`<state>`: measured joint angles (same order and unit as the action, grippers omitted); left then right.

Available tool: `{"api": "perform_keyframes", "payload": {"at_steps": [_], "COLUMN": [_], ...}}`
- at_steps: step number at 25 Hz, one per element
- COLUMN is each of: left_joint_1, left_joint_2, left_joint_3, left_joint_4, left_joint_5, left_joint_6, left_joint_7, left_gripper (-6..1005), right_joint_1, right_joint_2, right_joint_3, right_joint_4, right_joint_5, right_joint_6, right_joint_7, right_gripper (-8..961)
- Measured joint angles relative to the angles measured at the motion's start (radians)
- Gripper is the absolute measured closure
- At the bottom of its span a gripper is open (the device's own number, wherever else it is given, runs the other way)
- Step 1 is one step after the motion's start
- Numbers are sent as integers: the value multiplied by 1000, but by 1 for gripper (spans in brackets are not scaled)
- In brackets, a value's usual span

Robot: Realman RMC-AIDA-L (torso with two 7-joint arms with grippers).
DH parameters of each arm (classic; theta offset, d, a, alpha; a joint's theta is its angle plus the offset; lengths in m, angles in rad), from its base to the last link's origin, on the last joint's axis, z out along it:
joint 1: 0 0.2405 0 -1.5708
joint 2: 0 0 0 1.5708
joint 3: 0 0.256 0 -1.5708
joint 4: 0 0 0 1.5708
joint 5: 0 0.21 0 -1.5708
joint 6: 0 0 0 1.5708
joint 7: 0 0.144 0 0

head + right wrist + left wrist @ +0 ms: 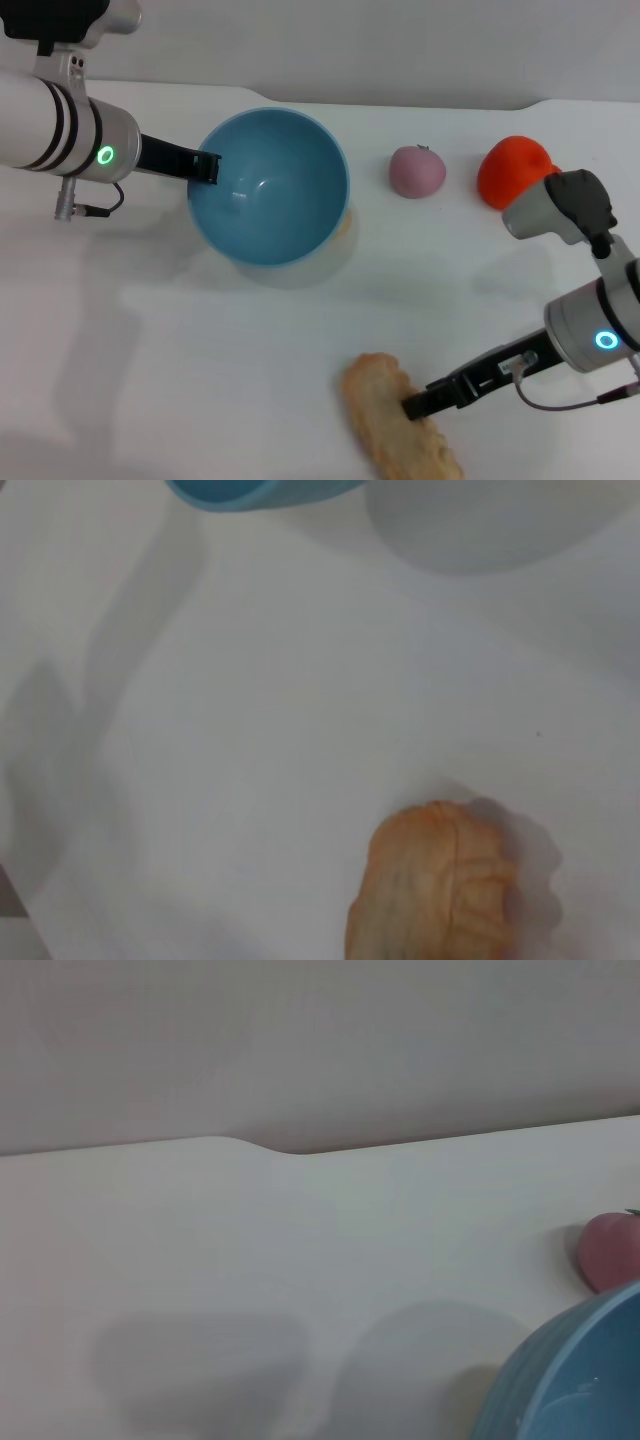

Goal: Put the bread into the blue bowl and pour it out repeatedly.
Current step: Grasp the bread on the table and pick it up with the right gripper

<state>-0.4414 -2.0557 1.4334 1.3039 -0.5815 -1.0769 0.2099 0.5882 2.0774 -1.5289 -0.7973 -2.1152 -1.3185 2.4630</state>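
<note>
The blue bowl (pixel 290 200) hangs above the table at the back left. It is tipped so that its empty inside faces me, and its shadow lies beneath it. My left gripper (pixel 207 166) is shut on its left rim. Part of the bowl also shows in the left wrist view (pixel 575 1380) and the right wrist view (pixel 240 492). The bread (pixel 390 425), with its ridged orange crust, lies on the table at the front centre. My right gripper (pixel 412 405) rests against its right side. In the right wrist view the bread (pixel 435 890) lies on the white table.
A pink round toy (pixel 417 171) (pixel 608 1250) and an orange-red toy (pixel 512 170) sit at the back right. Something pale yellow (pixel 346 225) peeks out from behind the bowl's right edge. The table's back edge meets a grey wall.
</note>
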Motion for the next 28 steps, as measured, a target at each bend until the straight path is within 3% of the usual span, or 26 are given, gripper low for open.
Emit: {"api": "perform_keyframes", "payload": {"at_steps": [11,21,28], "left_joint_1": [-6,-7,-5], "left_joint_2": [2,2,3], "left_joint_3": [-1,-1,-1], "left_joint_4": [-8,-9,-9], "left_joint_5": [2,2,2], "left_joint_6": [9,12,14], "left_joint_7": [2,2,2], "left_gripper": [983,982,982], "right_joint_1": [48,69,106], "right_joint_2": [2,6,7], "right_joint_3": [-119,-162,-282], "right_joint_4": [20,21,53], "right_joint_5": [101,141,213], "right_joint_6": [85,102,157], "right_joint_7": [3,2,4], "right_gripper": [519,534,545]}}
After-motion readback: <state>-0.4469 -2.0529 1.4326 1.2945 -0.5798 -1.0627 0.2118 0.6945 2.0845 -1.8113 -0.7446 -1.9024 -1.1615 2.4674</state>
